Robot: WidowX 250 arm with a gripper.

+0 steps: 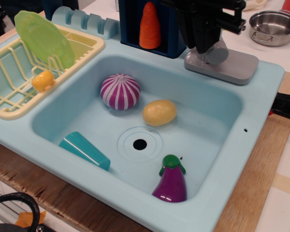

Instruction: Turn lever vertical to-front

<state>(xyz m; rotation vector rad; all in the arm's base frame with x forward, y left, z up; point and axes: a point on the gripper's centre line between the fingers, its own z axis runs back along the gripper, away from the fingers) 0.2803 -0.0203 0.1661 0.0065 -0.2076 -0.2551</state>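
The grey lever stands on its flat grey base at the back right rim of the light-blue toy sink. Only its round hub shows, pointing toward the front; the post above it is hidden. My black gripper hangs down over the lever from above and covers its left and upper side. Its fingers appear to touch or straddle the post. I cannot tell whether the jaws are closed on it.
An orange cone stands in a dark blue holder left of the lever. A steel pot sits behind at the right. In the basin lie a purple-striped onion, a yellow lemon, an eggplant and a teal cup. A drying rack with a green plate is at the left.
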